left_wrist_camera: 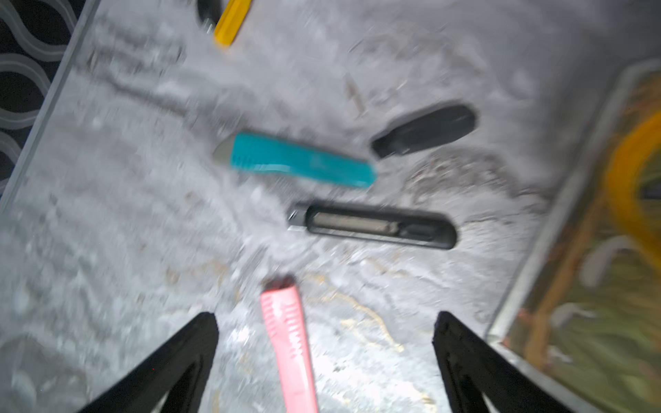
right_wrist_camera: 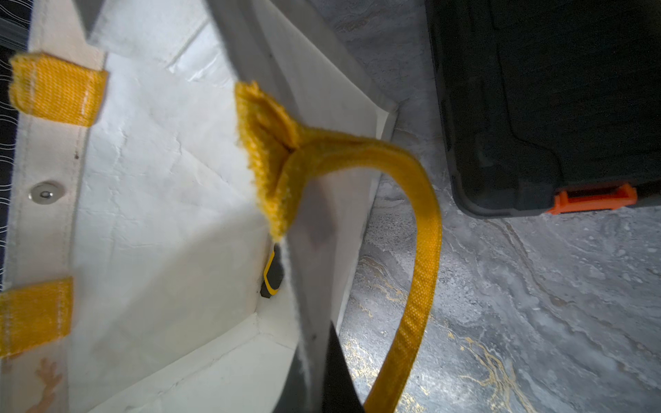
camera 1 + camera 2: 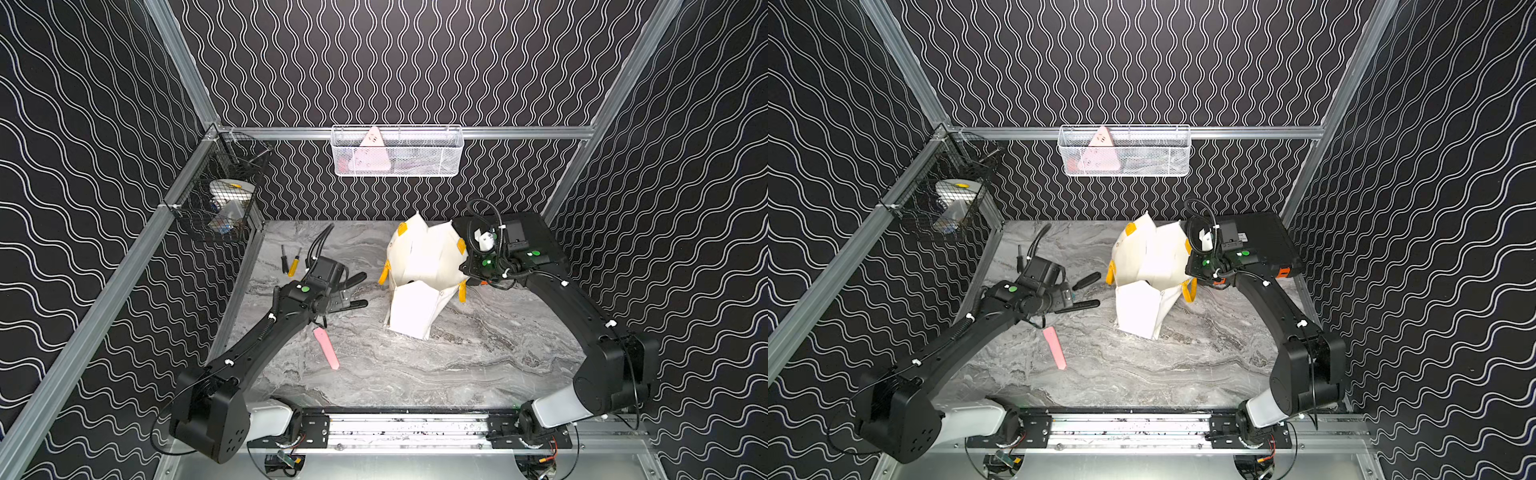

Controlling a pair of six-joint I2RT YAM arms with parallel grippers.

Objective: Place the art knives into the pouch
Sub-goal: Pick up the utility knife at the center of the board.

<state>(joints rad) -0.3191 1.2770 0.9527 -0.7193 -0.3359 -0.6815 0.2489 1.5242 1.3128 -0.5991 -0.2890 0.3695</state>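
The white pouch (image 3: pixel 419 266) (image 3: pixel 1144 266) with yellow handles stands open in the middle of the table. My right gripper (image 2: pixel 318 347) is shut on its right wall, beside a yellow handle loop (image 2: pixel 422 250). A black-and-yellow tool (image 2: pixel 270 275) lies inside the pouch. Left of the pouch lie a pink art knife (image 3: pixel 327 349) (image 1: pixel 289 343), a teal one (image 1: pixel 297 161) and a black one (image 1: pixel 372 225) (image 3: pixel 353 305). My left gripper (image 1: pixel 326 316) hangs open above the pink knife's far end and touches nothing. In both top views its fingers are hidden under the wrist.
A black rounded tool (image 3: pixel 355 279) lies by the knives. Two screwdrivers (image 3: pixel 291 262) lie at the far left. A black hard case with orange latches (image 3: pixel 536 237) (image 2: pixel 554 89) sits right of the pouch. A white wire basket (image 3: pixel 397 151) and a black mesh basket (image 3: pixel 220 203) hang on the frame.
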